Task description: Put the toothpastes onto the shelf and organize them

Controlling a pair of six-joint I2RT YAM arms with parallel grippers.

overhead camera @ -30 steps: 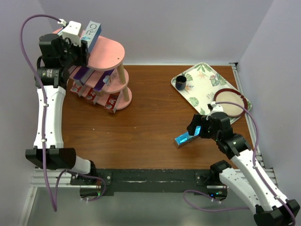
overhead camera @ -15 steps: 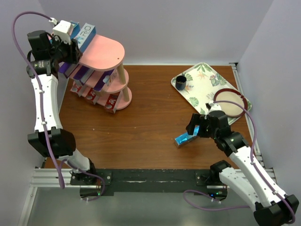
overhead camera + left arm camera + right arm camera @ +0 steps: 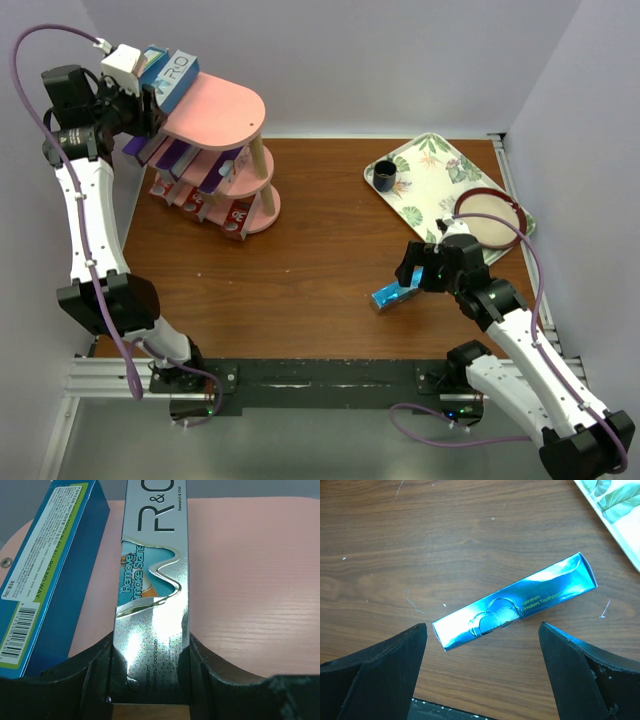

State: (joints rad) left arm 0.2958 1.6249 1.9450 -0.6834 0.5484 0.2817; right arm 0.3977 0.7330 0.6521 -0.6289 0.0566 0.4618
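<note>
Cartons fill most of the shelf (image 3: 228, 108). On its top board the silver carton (image 3: 152, 605) lies just beside a blue carton (image 3: 47, 570), roughly parallel to it. The left gripper (image 3: 150, 660) pinches the silver carton's near end, one finger against each long side. Purple cartons (image 3: 190, 160) sit on the middle board and red cartons (image 3: 200, 205) on the bottom one. A teal carton (image 3: 515, 602) lies flat on the table (image 3: 300, 250), well apart from the shelf, to its right and nearer the arms. The right gripper (image 3: 482, 628) hangs above it with its jaws spread wide, and neither finger seems to touch it. A tray (image 3: 420, 145) stands farther right.

We judge that the silver carton is being set down. The next move calls for a clean release and a straight retreat, so the row stays aligned. The teal carton lies nearly along the line between the right fingers, so we expect the wrist must turn before closing across the narrow width.

The left fingers cover the silver carton's near end, so we cannot tell whether it rests fully on the board. The top board hides part of the lower tiers, so we cannot count the cartons there.
</note>
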